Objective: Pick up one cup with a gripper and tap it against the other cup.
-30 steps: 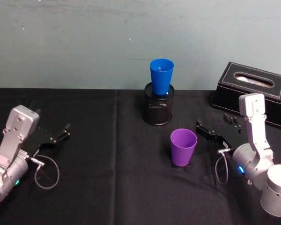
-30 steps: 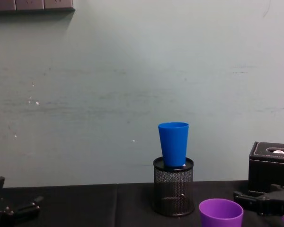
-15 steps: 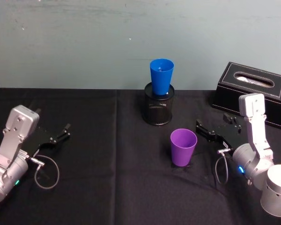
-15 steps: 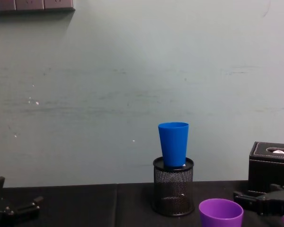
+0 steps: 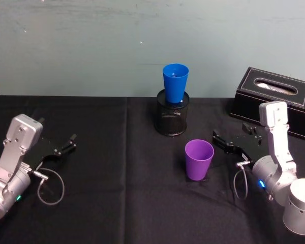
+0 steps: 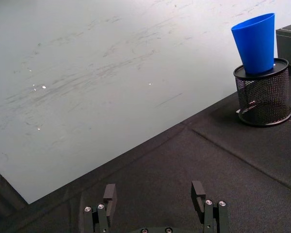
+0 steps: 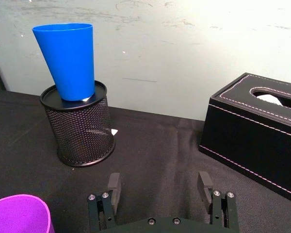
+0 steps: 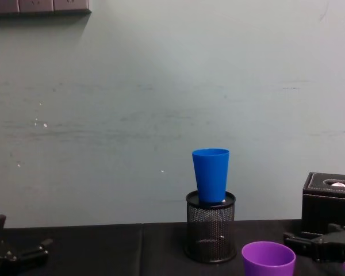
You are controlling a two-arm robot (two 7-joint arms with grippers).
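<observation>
The purple cup (image 5: 199,159) stands upright on the black tablecloth, right of centre; its rim also shows in the chest view (image 8: 268,259) and the right wrist view (image 7: 19,213). The blue cup (image 5: 175,83) stands upright on the flat, closed top of a black mesh holder (image 5: 172,119) behind it. My right gripper (image 5: 221,141) is open just right of the purple cup, a short gap away, with nothing between its fingers (image 7: 114,187). My left gripper (image 5: 68,144) rests open at the far left, low over the cloth, and is empty too (image 6: 154,191).
A black tissue box (image 5: 274,96) stands at the back right, behind my right arm. A seam in the cloth (image 5: 126,152) runs front to back left of the holder. The wall (image 5: 91,46) closes off the table's far edge.
</observation>
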